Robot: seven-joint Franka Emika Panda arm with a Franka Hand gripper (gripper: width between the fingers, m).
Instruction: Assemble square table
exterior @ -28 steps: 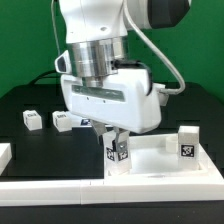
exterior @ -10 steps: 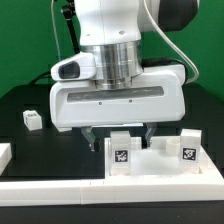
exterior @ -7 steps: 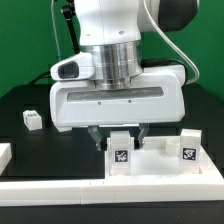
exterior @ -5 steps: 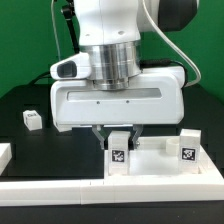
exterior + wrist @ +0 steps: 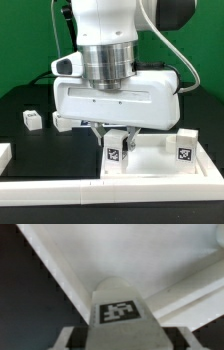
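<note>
The square table's white slab [image 5: 150, 162] lies at the front right of the exterior view; in the wrist view its surface [image 5: 130, 252] and raised rim show. A white tagged leg [image 5: 116, 152] stands upright at the slab's near left corner. My gripper [image 5: 116, 138] is starting to let go of this leg, with a finger on each side of its top. In the wrist view the leg [image 5: 122, 314] fills the gap between my fingers [image 5: 72, 338]. A second leg [image 5: 186, 147] stands at the slab's right corner. Two loose legs [image 5: 33, 119] [image 5: 62, 123] lie on the black table at the left.
A long white border rail [image 5: 50, 186] runs along the front edge, and a short piece of it [image 5: 4, 153] shows at the far left. The black tabletop [image 5: 40, 145] lies between the loose legs and the rail.
My fingers were already closed on the leg a second ago and are now starting to open. The hand has turned a little, and the leg with it.
</note>
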